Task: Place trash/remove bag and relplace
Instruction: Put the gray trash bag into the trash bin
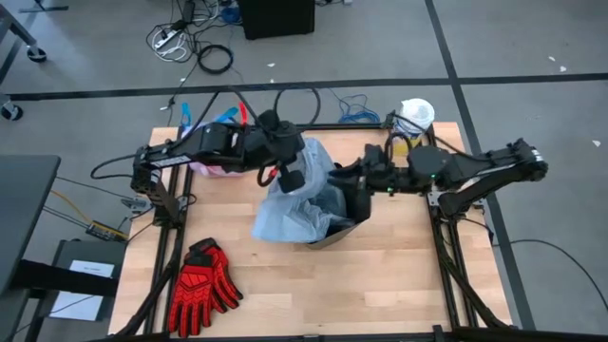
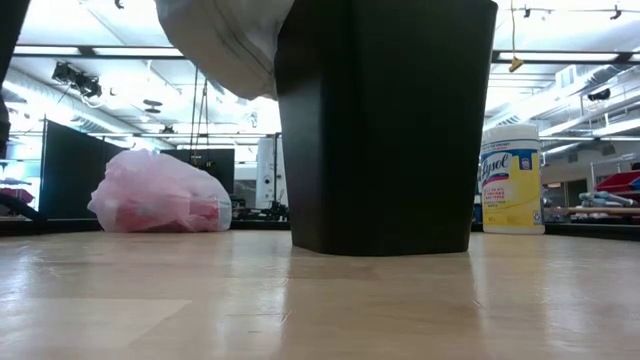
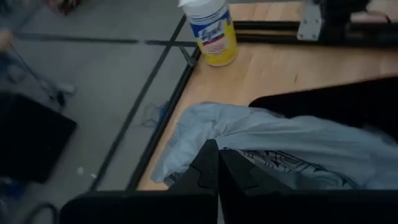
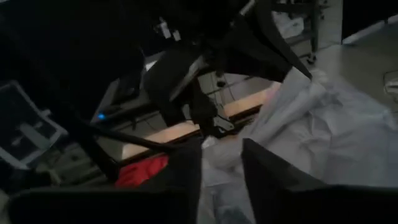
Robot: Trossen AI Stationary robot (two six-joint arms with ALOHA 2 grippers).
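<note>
Fitting the grey-blue liner [image 1: 290,211] into the black bin [image 2: 385,125] mid-bench goes best with the left gripper [image 3: 217,171], pinched shut on the plastic, holding its edge taut while the right gripper [image 4: 222,163], fingers parted at the rim, spreads it; the filled pink bag [image 2: 160,192] sits near the bench's far left edge.

Left gripper [image 3: 217,163] shut – right gripper [image 4: 222,163] parted
</note>
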